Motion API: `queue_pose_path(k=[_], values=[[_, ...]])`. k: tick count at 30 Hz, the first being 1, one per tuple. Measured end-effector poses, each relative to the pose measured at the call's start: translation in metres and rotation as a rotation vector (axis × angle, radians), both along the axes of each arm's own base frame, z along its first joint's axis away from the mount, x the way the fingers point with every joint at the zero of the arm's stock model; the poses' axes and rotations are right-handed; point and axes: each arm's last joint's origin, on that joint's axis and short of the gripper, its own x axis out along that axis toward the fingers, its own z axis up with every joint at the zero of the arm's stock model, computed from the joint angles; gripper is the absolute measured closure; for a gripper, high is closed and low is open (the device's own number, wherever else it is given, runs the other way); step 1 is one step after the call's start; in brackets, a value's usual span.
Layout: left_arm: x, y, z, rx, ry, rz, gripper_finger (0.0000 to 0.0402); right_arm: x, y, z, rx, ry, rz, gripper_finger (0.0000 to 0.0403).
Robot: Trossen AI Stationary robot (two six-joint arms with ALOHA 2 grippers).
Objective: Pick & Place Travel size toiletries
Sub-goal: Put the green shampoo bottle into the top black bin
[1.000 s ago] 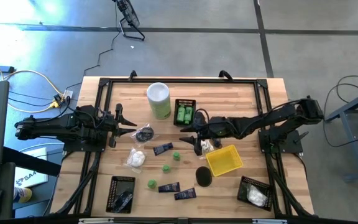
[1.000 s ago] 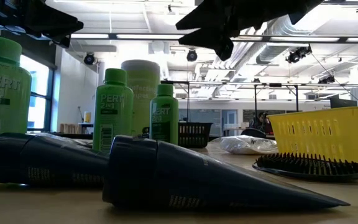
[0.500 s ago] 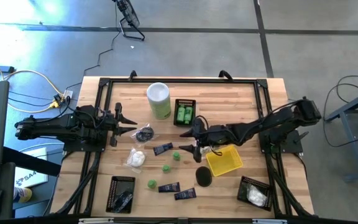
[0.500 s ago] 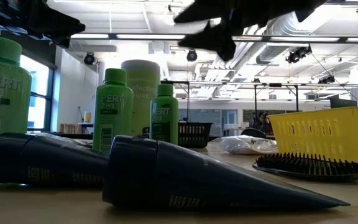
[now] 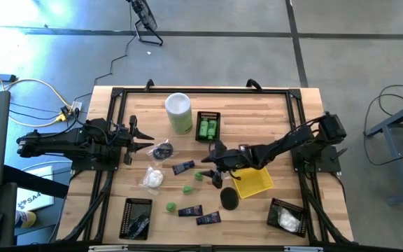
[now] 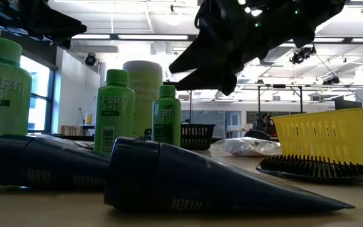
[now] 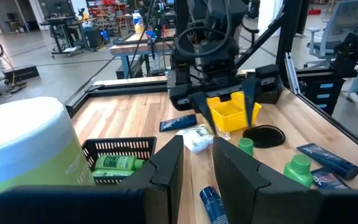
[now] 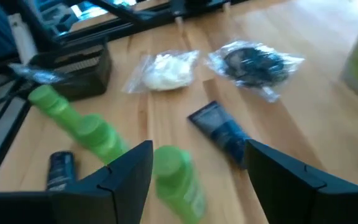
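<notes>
green bottle (image 8: pixel 178 180) stands below the right gripper's (image 8: pixel 194 167) spread jaws, untouched.

Probably a workshop: exposed ceiling ducts (image 6: pixel 288 28), distant workbenches (image 7: pixel 73 34).

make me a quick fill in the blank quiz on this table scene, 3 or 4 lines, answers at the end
1. The right gripper hangs with its jaws ____ above a little green bottle.
2. Two green bottles lie in the black basket beside the tall white-and-green ____.
3. The basket next to the dark round brush is coloured ____.
4. The left gripper waits at the table's ____ side.

Missing words: open; canister; yellow; left
</notes>
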Motion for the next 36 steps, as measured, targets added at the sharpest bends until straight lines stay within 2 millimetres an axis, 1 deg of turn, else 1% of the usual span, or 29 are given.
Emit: queue_pose_path(k=[5, 18, 21, 28, 36], values=[[0.000, 0.000, 0.000, 0.000, 0.000, 0.002, 0.0318, -0.001, 0.006, 0.000, -0.001, 0.004, 0.023, 0.0158], [0.000, 0.000, -0.002, -0.010, 0.025, 0.002, 0.0318, -0.001, 0.006, -0.001, 0.014, 0.008, -0.003, 0.0158], [0.000, 0.000, -0.004, -0.011, 0.040, 0.003, 0.0318, 0.001, 0.007, -0.008, 0.017, 0.016, 0.000, 0.0158], [0.000, 0.000, -0.005, -0.013, 0.051, 0.002, 0.0318, 0.008, 0.010, -0.032, 0.075, 0.055, 0.001, 0.0158], [0.000, 0.000, -0.005, -0.013, 0.051, 0.000, 0.0318, 0.011, 0.009, -0.043, 0.092, 0.065, 0.006, 0.0158]])
